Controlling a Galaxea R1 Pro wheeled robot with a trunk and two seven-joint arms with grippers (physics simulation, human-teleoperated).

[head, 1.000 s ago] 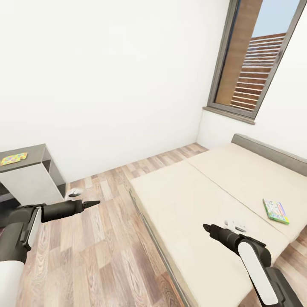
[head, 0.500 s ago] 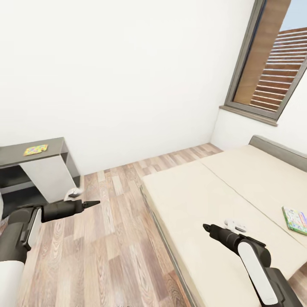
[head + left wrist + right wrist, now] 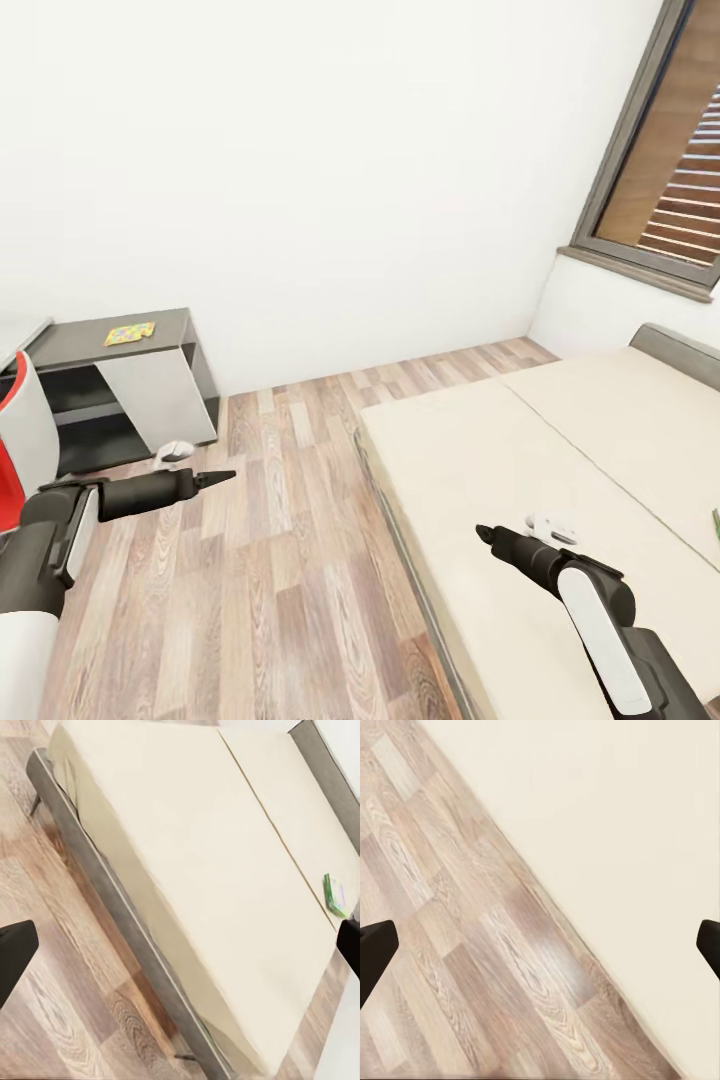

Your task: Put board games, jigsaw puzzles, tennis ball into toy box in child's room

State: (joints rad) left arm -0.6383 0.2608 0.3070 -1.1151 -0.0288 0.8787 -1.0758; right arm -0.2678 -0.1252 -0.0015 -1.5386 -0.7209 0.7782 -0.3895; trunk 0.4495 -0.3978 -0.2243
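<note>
Left end effector (image 3: 222, 476) spread wide, empty, right end effector (image 3: 484, 537) likewise

Open wood-plank floor (image 3: 290, 520) between bench (image 3: 165, 335) and bed (image 3: 560, 450), bed frame edge bounding it on the right, white wall (image 3: 300, 180) closing the far side, broad bare mattress surface, red-and-white object (image 3: 20, 440) beside bench at left.
</note>
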